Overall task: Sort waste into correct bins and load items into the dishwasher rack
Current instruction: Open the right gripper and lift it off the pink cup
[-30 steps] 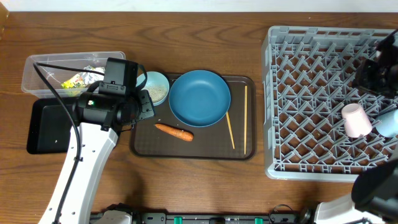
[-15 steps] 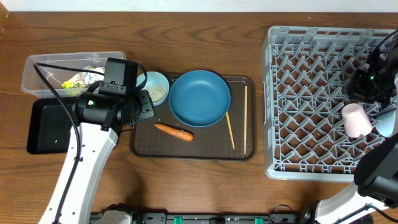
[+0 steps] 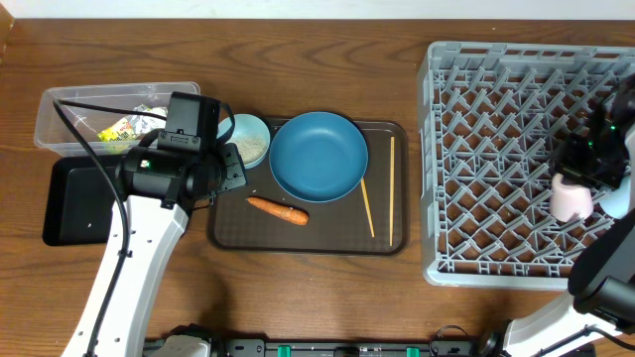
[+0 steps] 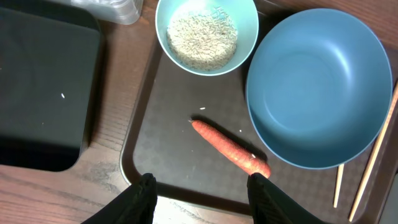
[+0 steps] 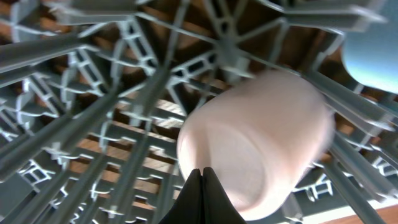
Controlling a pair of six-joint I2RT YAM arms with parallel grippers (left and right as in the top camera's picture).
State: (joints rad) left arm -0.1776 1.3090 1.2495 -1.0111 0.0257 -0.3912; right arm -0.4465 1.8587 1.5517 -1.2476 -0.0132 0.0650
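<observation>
On the worktop [image 3: 298, 59], the rack [image 3: 496, 149] is holding the pink cup [image 5: 249, 143] beneath the closed right fingers [image 5: 202, 194]; carrot [image 4: 230, 147], rice [image 4: 203, 34], dish [image 4: 317, 87], chopsticks [image 3: 391, 188] are waiting beyond the parted left fingers [image 4: 144, 198].

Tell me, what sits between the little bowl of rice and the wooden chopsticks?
The large blue dish sits between the rice bowl and the chopsticks, on the brown tray; the overhead view shows it plainly.
</observation>
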